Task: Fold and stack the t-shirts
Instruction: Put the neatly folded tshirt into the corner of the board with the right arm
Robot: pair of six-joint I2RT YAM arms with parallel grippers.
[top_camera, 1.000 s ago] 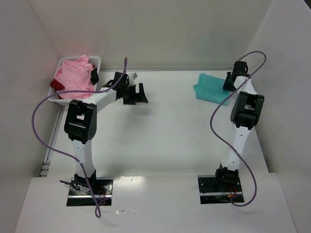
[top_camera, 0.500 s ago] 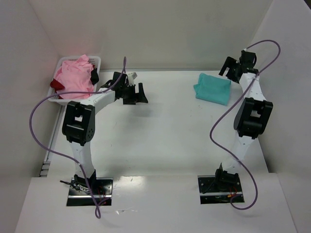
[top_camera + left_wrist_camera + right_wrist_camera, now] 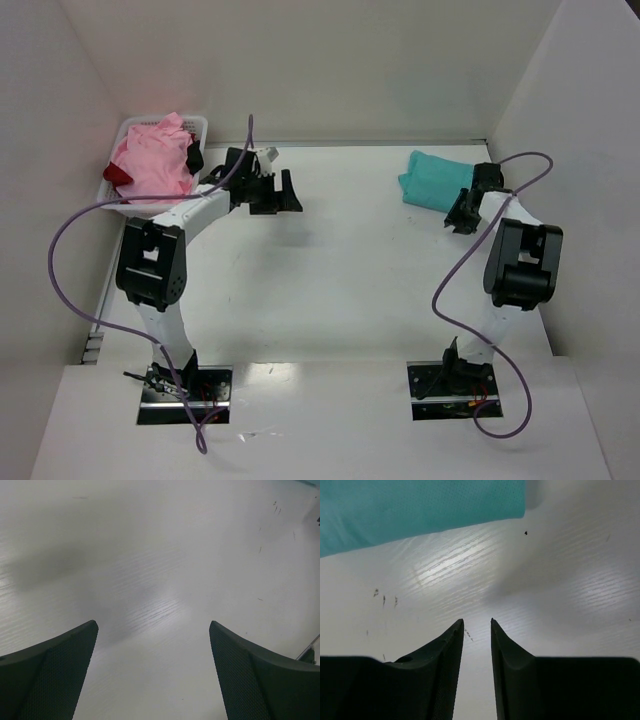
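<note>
The dark red t-shirt point(image 3: 117, 175) is showing only as a corner beneath the light pink t-shirt point(image 3: 150, 155). Both are lying heaped in the white basket point(image 3: 198, 124) at the far left of the surface point(image 3: 350, 270). The teal t-shirt point(image 3: 432, 180) is lying folded at far right, cut off by the frame's top in the right wrist view. The right pincer point(image 3: 476, 622) is hovering near its edge, almost pressed together, pinching nothing. The left pincer point(image 3: 152, 625) is hanging spread wide near the basket.

The basket point(image 3: 201, 123) sits at the far left corner of the table point(image 3: 350, 270), an upper t-shirt point(image 3: 150, 160) heaped over a lower t-shirt point(image 3: 116, 175) inside it. Well to the basket's right, a folded t-shirt point(image 3: 435, 180) lies on the table.
</note>
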